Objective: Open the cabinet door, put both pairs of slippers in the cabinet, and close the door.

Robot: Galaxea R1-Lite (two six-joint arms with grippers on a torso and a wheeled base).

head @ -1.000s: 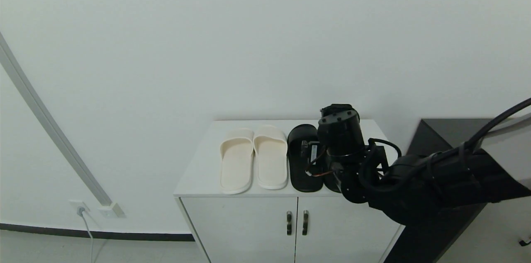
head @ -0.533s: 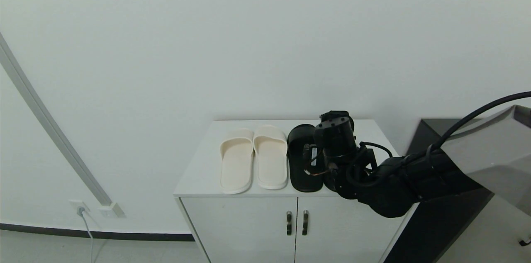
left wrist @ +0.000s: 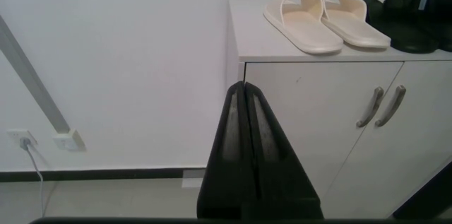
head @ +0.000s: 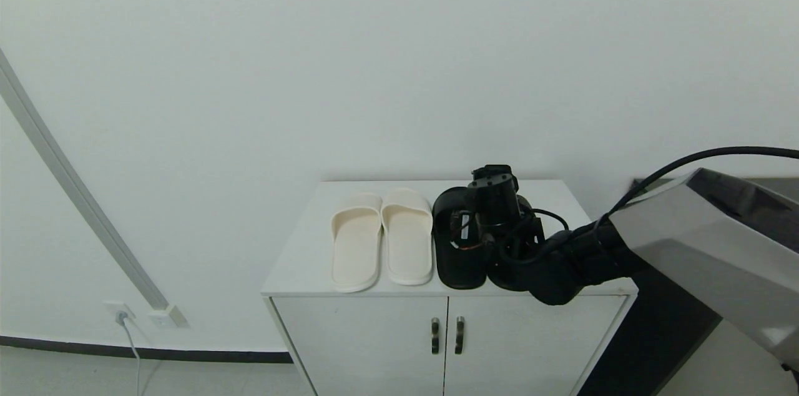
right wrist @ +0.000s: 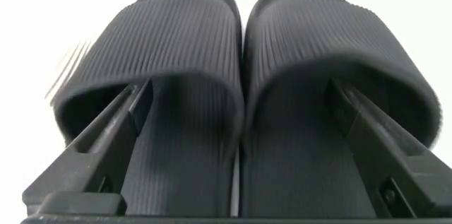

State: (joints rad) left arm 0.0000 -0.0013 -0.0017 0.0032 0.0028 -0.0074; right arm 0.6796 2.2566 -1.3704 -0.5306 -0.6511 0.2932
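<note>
Over the last second the right arm has sunk and pushed farther in over the cabinet top, so that its wrist now sits low over the black slippers [head: 459, 262], at the right of the top. In the right wrist view the right claw [right wrist: 236, 104] is spread wide, one finger [right wrist: 120, 121] reaching under the strap of one slipper and the other under the strap of its mate. It is released, not yet gripping. This looks like a pick-up of the black pair as one bundle.

The cabinet [head: 362, 340] doors are both closed, with the handles [head: 447, 335] untouched, so opening has yet to be done. The white slippers [head: 381, 240] lie side by side just left of the black pair.

The right arm reaches in from the right, forearm nearly level and wrist bent down. The left claw [left wrist: 244, 93] hangs low, left of the cabinet and nearer than it, clenched on nothing.
</note>
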